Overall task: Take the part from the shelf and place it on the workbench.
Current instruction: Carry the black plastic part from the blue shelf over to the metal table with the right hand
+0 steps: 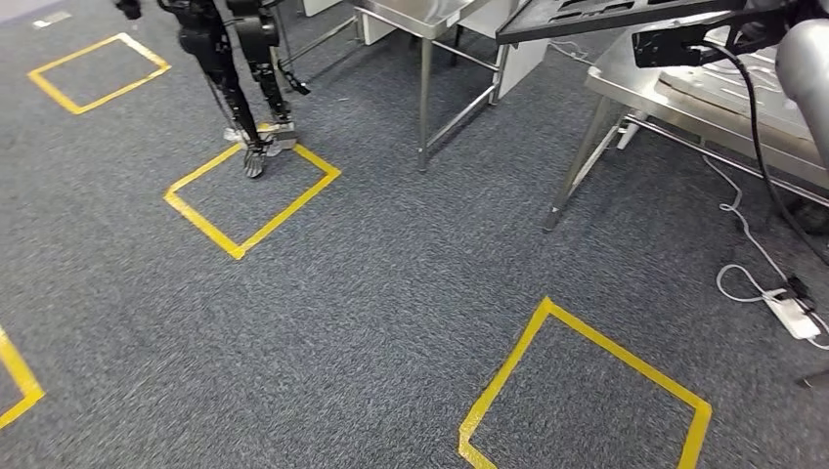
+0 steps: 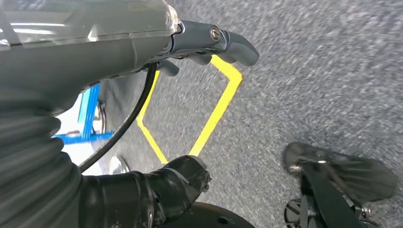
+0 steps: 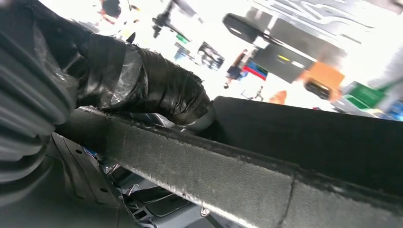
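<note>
- The grey carpet lies wide and bare in the middle of the head view, marked with yellow tape squares.
- A steel workbench stands at the far right edge of that open floor; its thin legs come down to the carpet, and a white cable with a power strip lies just beside them.
- A second steel table stands farther back, to the workbench's left.
- Another robot's dark legs stand on the corner of a tape square, well apart from the workbench.
- The part, a flat black panel, is held up in front of me, still short of the workbench, its long axis running across the view.
- The right hand grips the panel's edge, its taped thumb pressed on top.
- The left hand hangs over the carpet, holding nothing, fingers loosely apart.
</note>
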